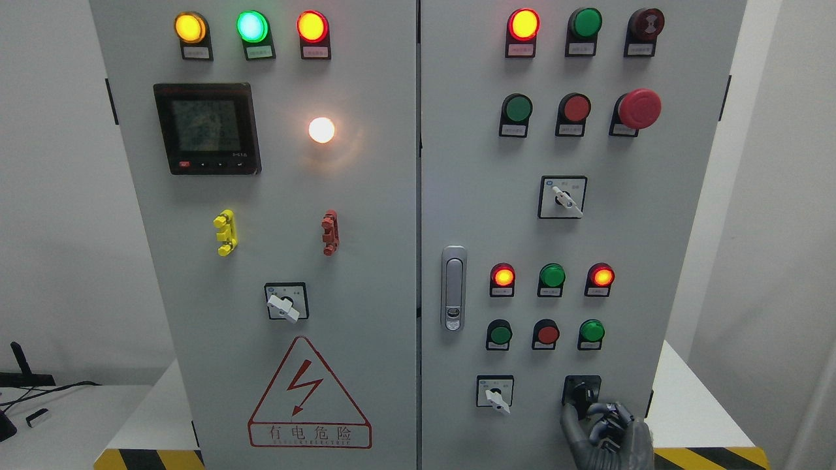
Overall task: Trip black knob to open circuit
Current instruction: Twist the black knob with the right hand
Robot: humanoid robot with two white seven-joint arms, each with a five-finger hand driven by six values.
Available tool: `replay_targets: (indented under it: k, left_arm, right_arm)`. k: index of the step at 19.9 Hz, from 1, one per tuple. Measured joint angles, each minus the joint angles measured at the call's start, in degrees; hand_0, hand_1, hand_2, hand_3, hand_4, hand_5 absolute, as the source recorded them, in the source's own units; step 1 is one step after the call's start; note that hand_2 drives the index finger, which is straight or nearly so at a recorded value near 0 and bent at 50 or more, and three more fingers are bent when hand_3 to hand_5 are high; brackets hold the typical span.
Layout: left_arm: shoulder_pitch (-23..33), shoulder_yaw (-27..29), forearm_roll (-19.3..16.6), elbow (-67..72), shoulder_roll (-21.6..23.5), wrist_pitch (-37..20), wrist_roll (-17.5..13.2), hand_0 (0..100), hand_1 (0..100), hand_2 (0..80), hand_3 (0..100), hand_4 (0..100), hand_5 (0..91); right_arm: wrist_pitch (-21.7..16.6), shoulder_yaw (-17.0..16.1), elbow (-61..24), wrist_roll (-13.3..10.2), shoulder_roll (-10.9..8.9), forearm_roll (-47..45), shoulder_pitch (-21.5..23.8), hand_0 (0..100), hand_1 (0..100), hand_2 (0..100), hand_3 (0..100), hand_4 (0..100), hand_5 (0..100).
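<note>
The black knob [581, 390] sits at the lower right of the cabinet's right door [653, 215], below a green button [592, 331] and to the right of a white-handled selector [496, 395]. Its square black plate shows clearly, but the handle is dark against dark and partly covered by fingers, so which way its long axis points cannot be told for sure. The right hand [606, 432] comes up from the bottom edge at the right, its grey fingers [599, 410] curled up against the knob's lower part, thumb at the left edge of the plate; they look closed around the handle, though the contact itself is hard to make out. The left hand is out of view. By comparison, the white selector points down and to the right, as do the upper selector [563, 198] on the same door and the one on the left door [283, 305]. Above the knob, two red lamps [503, 277] glow either side of an unlit green one [552, 275]. The cabinet stands on a white surface [692, 418] with a yellow and black striped front edge.
</note>
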Motion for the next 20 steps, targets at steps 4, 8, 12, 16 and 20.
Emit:
replay_targets:
  k: [4,8,12,16,20]
  left_arm:
    - [0.0,0.0,0.0,0.01,0.0,0.0,0.0,12,39,0.0,0,0,0.0]
    - [0.0,0.0,0.0,0.01,0.0,0.0,0.0,12,39,0.0,0,0,0.0]
    - [0.0,0.0,0.0,0.0,0.0,0.0,0.0,12,39,0.0,0,0,0.0]
    - [0.0,0.0,0.0,0.0,0.0,0.0,0.0,12,39,0.0,0,0,0.0]
    - [0.0,0.0,0.0,-0.01,0.0,0.0,0.0,12,39,0.0,0,0,0.0]
  right_arm:
    - [0.0,0.15,-0.05,0.0,0.0,-0.51,-0.09,34,82,61,97,94,100]
    - [0.0,0.25,-0.11,0.0,0.0,-0.78,-0.15,34,82,61,97,94,100]
    - [0.0,0.32,-0.14,0.0,0.0,-1.45,-0.28,34,82,61,97,94,100]
    - [0.0,0.39,-0.23,0.0,0.01,-2.02,-0.38,34,82,61,97,94,100]
    - [0.0,0.48,-0.28,0.0,0.01,-2.3,-0.43,34,82,61,97,94,100]
